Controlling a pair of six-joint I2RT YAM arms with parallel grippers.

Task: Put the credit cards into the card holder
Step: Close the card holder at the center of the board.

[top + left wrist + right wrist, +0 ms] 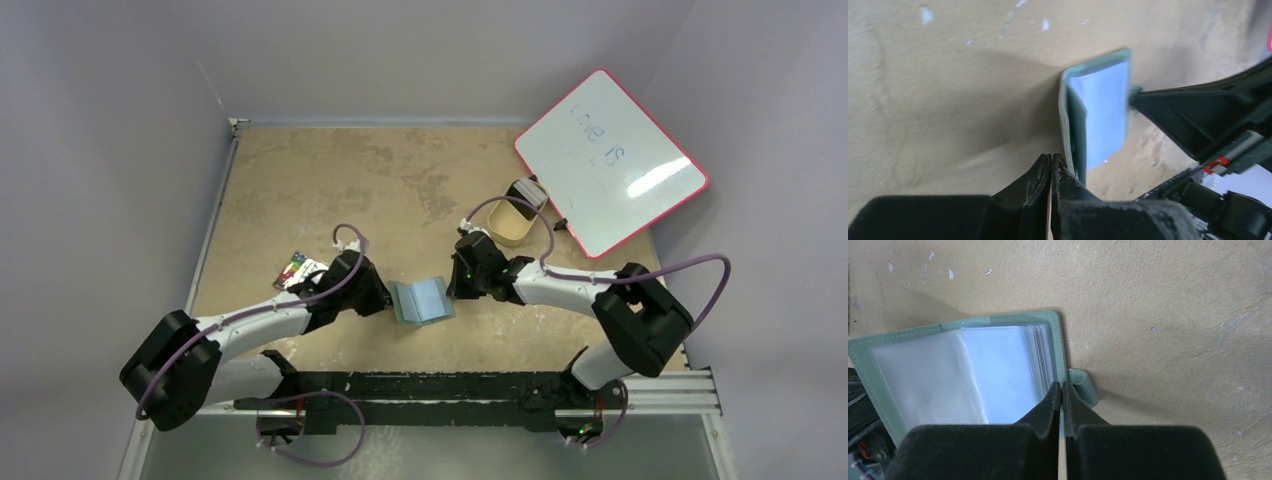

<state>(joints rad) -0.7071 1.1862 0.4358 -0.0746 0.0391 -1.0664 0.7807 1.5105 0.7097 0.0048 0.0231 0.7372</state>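
The green card holder (420, 300) stands open in a V at the table's middle, its clear sleeves (998, 370) fanned out. My right gripper (452, 290) is shut on the edge of its right cover (1062, 386), just beside the snap tab (1087, 385). My left gripper (385, 298) is shut with nothing between its tips (1052, 159). The card holder's left cover (1068, 115) rises right next to its right finger. The credit cards (298, 270) lie in a small pile on the table, left of my left wrist.
A tan oval tray (512, 225) sits behind the right arm. A red-rimmed whiteboard (610, 175) leans at the back right. Grey walls close in the table on the left and at the back.
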